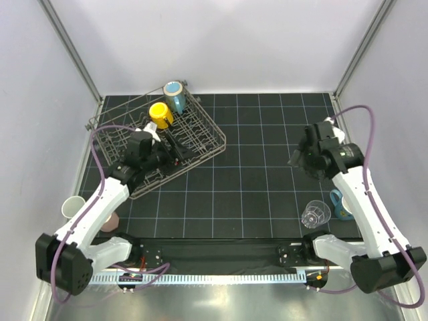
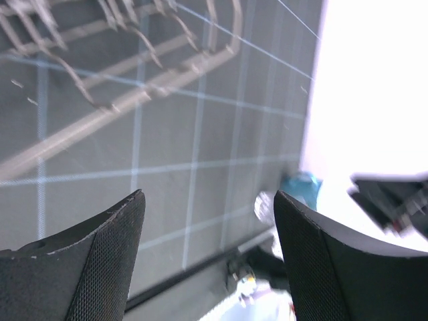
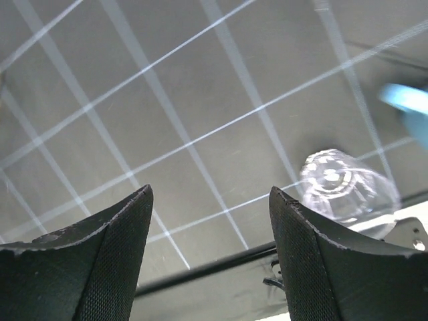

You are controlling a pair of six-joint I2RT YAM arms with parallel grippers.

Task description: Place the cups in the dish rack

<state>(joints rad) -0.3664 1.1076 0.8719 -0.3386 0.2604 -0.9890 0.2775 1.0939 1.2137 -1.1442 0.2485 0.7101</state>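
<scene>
Left gripper [image 2: 207, 200]: jaws spread wide, nothing between the pads, only black gridded mat [image 2: 200, 134] showing through the gap. Grey wire tines of the dish rack [image 2: 100, 67] run across the upper left of my wrist view. Far off and blurred, the blue mug [image 2: 301, 184] sits next to a glassy smear that I take for the clear tumbler [image 2: 264, 207].

Right gripper [image 3: 208, 194]: jaws equally wide and gripping nothing, with bare mat below. The tumbler stands off to the right of my fingers, apart from them, near the mat's front edge.

From overhead, my left wrist hangs above the rack's near left part, just short of the yellow cup [image 1: 160, 115], which is already inside. The light blue cup [image 1: 174, 93] sits at the rack's far corner. The rack lies skewed to the grid on the far left of the mat.

My right arm is raised over the right side, tumbler and mug on the mat near its base.

Two cups are outside the rack at near left — a pale cup [image 1: 72, 207] off the mat's edge, and a pinkish cup [image 1: 112, 221] half hidden by my left arm.
</scene>
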